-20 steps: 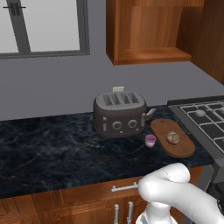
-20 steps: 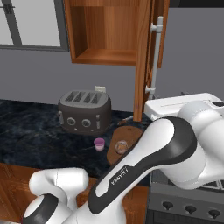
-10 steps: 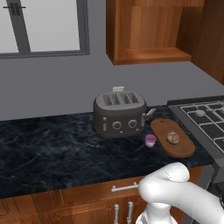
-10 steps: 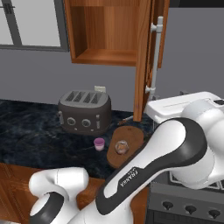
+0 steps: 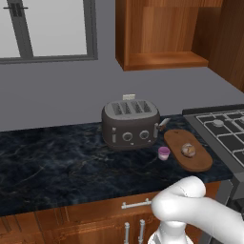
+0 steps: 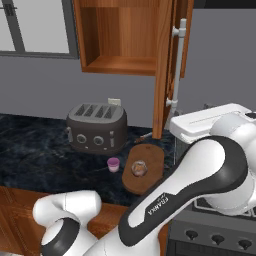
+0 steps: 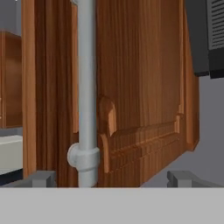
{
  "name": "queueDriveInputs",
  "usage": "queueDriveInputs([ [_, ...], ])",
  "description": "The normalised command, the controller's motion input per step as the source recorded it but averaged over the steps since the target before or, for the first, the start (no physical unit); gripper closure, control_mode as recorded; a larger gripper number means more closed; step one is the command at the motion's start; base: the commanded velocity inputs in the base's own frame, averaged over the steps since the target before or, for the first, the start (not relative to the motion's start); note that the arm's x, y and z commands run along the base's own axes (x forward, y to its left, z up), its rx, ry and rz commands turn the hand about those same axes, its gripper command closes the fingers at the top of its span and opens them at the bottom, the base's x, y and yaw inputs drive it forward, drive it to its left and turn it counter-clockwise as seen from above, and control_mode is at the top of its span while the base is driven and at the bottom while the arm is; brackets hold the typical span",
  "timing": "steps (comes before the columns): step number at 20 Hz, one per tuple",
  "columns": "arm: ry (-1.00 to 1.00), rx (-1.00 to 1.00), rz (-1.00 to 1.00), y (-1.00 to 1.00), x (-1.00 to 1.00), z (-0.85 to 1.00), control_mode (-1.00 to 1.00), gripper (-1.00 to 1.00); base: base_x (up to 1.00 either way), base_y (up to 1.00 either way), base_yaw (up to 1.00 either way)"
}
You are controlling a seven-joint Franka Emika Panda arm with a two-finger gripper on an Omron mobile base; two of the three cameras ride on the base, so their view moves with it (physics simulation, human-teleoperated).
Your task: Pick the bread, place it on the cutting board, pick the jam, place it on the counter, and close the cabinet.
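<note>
Gripper (image 7: 111, 179) fingers stand spread and empty, facing the outer panel of the cabinet (image 7: 144, 87) door, which hangs open. Its grey bar handle (image 7: 86, 87) runs upright, just left of centre between the tips, so a push closes it.

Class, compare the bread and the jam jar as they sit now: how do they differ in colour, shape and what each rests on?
The bread is tan-brown with pale patches; the jam is purple-pink with a paler lower part. The bread is a lumpy round roll; the jam is a squat smooth jar. The bread lies on the cutting board; the jam stands on the counter beside it. Both are similarly small.
</note>
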Motion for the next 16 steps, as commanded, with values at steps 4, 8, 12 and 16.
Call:
queueDriveInputs([
  [4, 0.0, 0.0, 0.06, 0.0, 0.0, 0.0, -1.0, -1.0, 0.0, 0.0, 0.0],
  [8, 0.0, 0.0, 0.06, 0.0, 0.0, 0.0, -1.0, -1.0, 0.0, 0.0, 0.0],
  [12, 0.0, 0.0, 0.06, 0.0, 0.0, 0.0, -1.0, -1.0, 0.0, 0.0, 0.0],
  [16, 0.0, 0.0, 0.06, 0.0, 0.0, 0.0, -1.0, -1.0, 0.0, 0.0, 0.0],
])
